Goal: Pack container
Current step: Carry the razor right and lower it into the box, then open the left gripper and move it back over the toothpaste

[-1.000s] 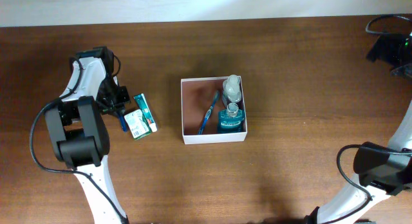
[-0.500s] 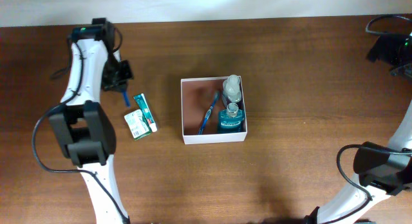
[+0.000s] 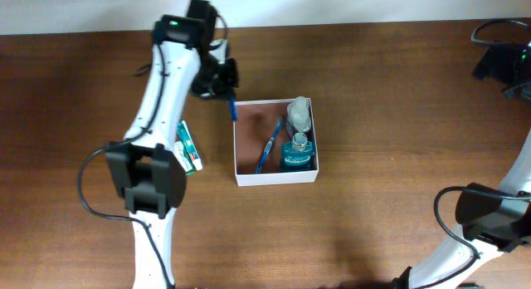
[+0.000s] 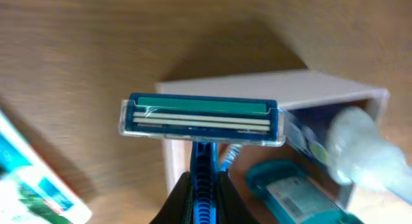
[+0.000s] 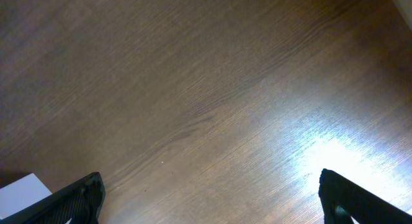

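The container [image 3: 274, 178], a shallow white-walled box with a reddish-brown floor, sits mid-table. Inside lie a blue toothbrush [image 3: 267, 145], a teal mouthwash bottle [image 3: 297, 153] and a clear bottle [image 3: 299, 113]. My left gripper [image 3: 224, 91] hovers by the box's upper-left corner, shut on the handle of a blue razor [image 3: 232, 110]. In the left wrist view the razor head [image 4: 201, 120] hangs over the container's white wall [image 4: 322, 92], the left gripper [image 4: 204, 188] pinching the ribbed handle. My right gripper [image 5: 209, 201] is open above bare wood, far right.
A green-and-white toothpaste box [image 3: 188, 145] lies on the table left of the container, partly under my left arm; it also shows in the left wrist view [image 4: 32, 179]. The right arm's black wrist [image 3: 498, 65] sits at the top-right edge.
My left arm has carried the razor up and rightward, from beside the toothpaste box to the container's upper-left corner. The right arm has stayed still.
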